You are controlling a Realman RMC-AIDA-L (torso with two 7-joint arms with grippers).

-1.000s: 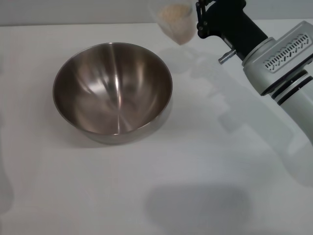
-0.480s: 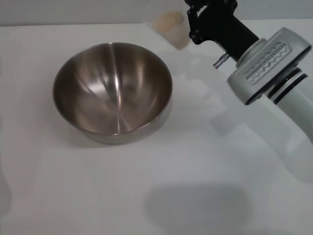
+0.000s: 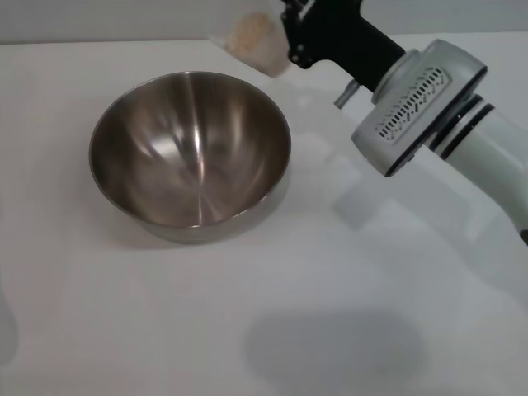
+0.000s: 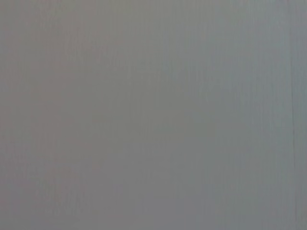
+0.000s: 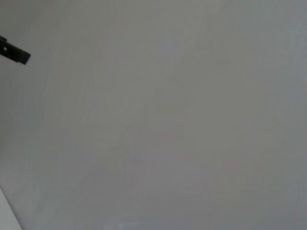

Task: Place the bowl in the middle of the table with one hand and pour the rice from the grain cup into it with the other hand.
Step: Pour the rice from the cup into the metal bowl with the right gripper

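Observation:
The steel bowl (image 3: 190,153) stands empty on the white table (image 3: 264,313), left of centre in the head view. Beyond its far right rim, my right gripper (image 3: 285,41) is shut on the grain cup (image 3: 256,43) and holds it in the air. The cup leans over toward the bowl, and the pale rice (image 3: 250,31) lies inside it. No grains show in the bowl. My left gripper is out of view; the left wrist view shows only a plain grey surface.
My right arm (image 3: 429,107) reaches in from the right, above the table's far right part. A dark tip (image 5: 14,52) pokes into the right wrist view, which otherwise shows only a plain pale surface.
My right arm has swung left, carrying the grain cup from beyond the bowl's right side to its far right rim and tilting it further. The bowl has stayed put.

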